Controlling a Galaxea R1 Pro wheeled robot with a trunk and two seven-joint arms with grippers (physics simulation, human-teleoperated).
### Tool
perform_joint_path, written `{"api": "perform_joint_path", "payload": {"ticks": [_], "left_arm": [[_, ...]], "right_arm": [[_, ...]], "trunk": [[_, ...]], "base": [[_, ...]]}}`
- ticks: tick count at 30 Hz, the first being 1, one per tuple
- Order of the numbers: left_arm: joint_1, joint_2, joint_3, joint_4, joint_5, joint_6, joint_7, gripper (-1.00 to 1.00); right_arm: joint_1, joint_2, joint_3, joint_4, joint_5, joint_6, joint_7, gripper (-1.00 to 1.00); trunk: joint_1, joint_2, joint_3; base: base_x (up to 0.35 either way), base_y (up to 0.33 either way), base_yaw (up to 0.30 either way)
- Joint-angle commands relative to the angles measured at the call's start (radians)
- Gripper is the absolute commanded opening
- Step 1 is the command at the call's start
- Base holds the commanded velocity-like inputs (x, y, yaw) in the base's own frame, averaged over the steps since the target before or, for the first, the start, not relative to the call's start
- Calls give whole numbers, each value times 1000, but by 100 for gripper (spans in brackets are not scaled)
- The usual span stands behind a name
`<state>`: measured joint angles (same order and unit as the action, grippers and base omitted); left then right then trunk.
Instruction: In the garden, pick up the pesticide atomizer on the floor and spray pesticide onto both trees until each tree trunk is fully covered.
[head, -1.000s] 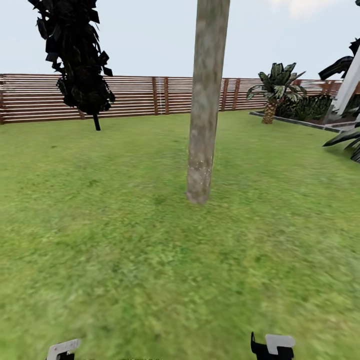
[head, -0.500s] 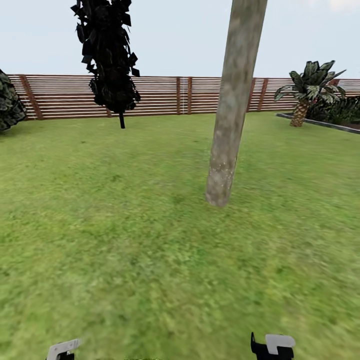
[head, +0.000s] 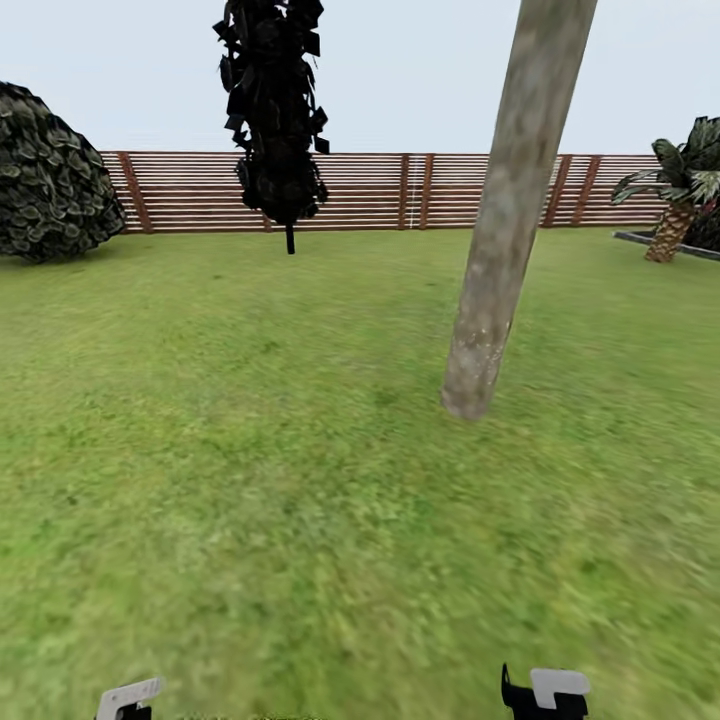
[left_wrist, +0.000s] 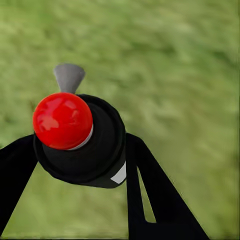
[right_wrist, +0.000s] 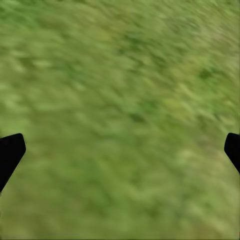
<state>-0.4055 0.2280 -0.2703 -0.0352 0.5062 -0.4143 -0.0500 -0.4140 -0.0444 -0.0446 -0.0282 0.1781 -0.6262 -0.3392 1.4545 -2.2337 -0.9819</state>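
One tree's trunk (head: 505, 240), thick, pale grey-brown and blotchy, rises from the lawn ahead and to the right of centre, with faint whitish specks of pesticide on its lower part. My left gripper (left_wrist: 82, 145) is shut on the pesticide atomizer (left_wrist: 100, 150), a dark bottle with a pale label patch, a grey spray tip and a round red top, held over grass. My right gripper (right_wrist: 120, 150) is open wide over grass with nothing between its fingers. Both wrists show at the head view's bottom edge, the left (head: 128, 698) and the right (head: 546, 692).
A reddish-brown slat fence (head: 400, 190) closes the lawn at the back. A dark narrow columnar tree (head: 275, 110) stands before it, a round dark bush (head: 50, 175) at far left, a palm-like plant (head: 680, 190) at far right. Open grass (head: 250, 450) lies between me and the trunk.
The whole head view has swung left, so the trunk, dark tree and palm sit further right and the bush has come into view. Both wrists hold the same places in the picture.
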Motion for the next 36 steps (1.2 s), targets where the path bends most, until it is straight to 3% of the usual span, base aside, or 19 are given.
{"api": "perform_joint_path", "payload": {"ticks": [1,36], "left_arm": [[-1,0,-6,1,11,-3,-5,-100],[-1,-1,-6,1,9,-3,-5,-100]], "right_arm": [[0,0,-5,1,11,-1,-6,100],[0,0,-5,1,11,-1,-6,100]], "trunk": [[0,0,-1],[0,0,-1]], "base": [[0,-39,282],[0,-2,282]]}}
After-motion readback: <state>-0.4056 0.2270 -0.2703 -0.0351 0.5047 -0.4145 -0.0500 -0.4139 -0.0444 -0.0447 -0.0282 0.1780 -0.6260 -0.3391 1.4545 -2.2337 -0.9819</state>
